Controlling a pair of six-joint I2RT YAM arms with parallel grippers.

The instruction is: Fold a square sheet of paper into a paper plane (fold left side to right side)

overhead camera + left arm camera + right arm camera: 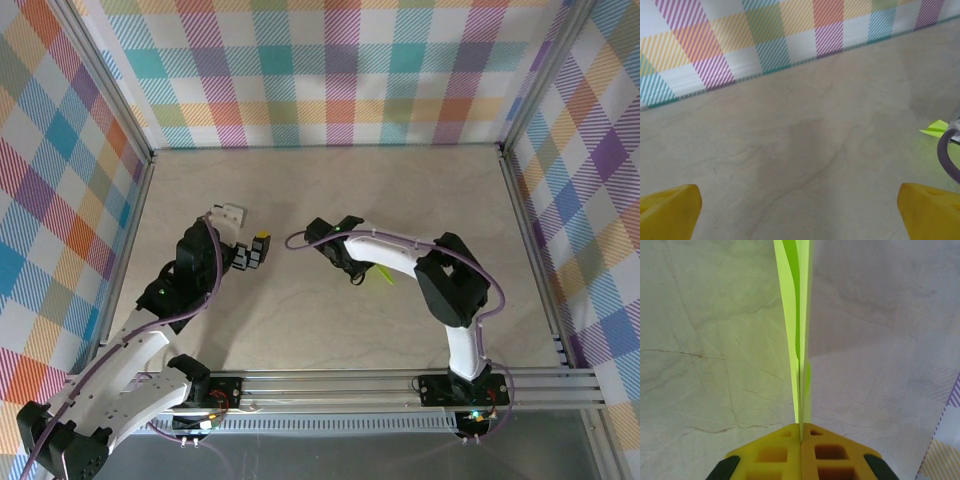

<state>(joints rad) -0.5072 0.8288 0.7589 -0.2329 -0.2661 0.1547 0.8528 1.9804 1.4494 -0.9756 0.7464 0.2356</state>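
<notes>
The square sheet of paper is folded into a narrow lime paper plane (794,325). It stands on edge in the right wrist view, running straight out from my right gripper (801,432), which is shut on its near end. From above, the right gripper (352,268) sits mid-table, and a lime tip of the plane (383,279) pokes out beside it. A corner of the plane (935,128) shows at the right edge of the left wrist view. My left gripper (255,250) hangs to the left of the plane, apart from it. It is open, its yellow fingertips (670,211) wide over bare table.
Plaid walls (330,70) close off the back and both sides of the marbled table (400,190). An aluminium rail (400,385) runs along the near edge by the arm bases. A purple cable (300,238) loops off the right wrist.
</notes>
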